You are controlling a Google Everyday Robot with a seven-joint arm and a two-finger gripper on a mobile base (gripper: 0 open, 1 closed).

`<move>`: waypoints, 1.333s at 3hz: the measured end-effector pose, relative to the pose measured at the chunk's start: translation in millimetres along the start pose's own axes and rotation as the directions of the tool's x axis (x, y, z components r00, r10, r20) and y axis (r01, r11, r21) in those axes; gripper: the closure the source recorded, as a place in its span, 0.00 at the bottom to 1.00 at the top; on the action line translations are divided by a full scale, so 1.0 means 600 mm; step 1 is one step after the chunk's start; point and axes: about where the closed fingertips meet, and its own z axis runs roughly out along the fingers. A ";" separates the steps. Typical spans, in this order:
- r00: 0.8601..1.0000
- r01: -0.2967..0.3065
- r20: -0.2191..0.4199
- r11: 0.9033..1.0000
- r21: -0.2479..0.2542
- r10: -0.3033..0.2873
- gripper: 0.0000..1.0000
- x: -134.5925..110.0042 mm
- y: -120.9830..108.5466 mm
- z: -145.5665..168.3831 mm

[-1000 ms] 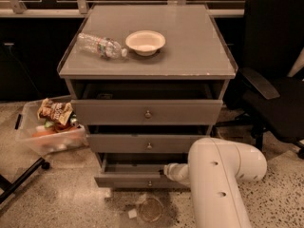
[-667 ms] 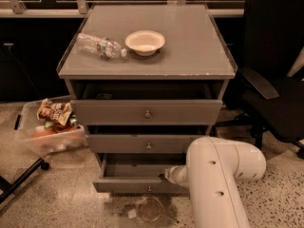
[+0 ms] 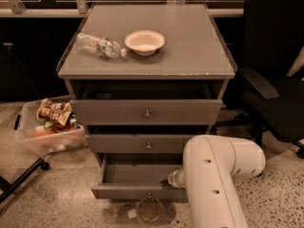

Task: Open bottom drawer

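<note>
You have the grey cabinet (image 3: 190, 42) in the middle of the view, and everything here is placed from it. To the cabinet's right stands a black office chair (image 3: 280, 80), apart from it. In front of the cabinet's lower right corner the white arm (image 3: 213, 175) bulks large and covers the right end of the lowest front.

Of the cabinet's three drawers, the top drawer (image 3: 118, 112) stands slightly out, with a dark gap above it, and the middle drawer (image 3: 123, 143) sits closer in. The bottom drawer (image 3: 137, 192) is at the cabinet's foot, pulled out furthest, its plain grey inside showing.

Left of the cabinet, on the floor, is a clear plastic bin (image 3: 28, 141) with snack packets; their print cannot be read.

On the cabinet's top, toward the front left, a clear bottle (image 3: 97, 45) lies on its side. Its label is illegible. A pale bowl (image 3: 145, 42) sits just beside its cap.

The gripper (image 3: 172, 179) is at the bottom drawer's right end, mostly hidden by the arm. You cannot tell whether it grips anything.
</note>
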 end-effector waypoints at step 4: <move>0.931 0.365 -0.055 0.930 0.052 -0.362 1.00 0.076 -0.031 -0.021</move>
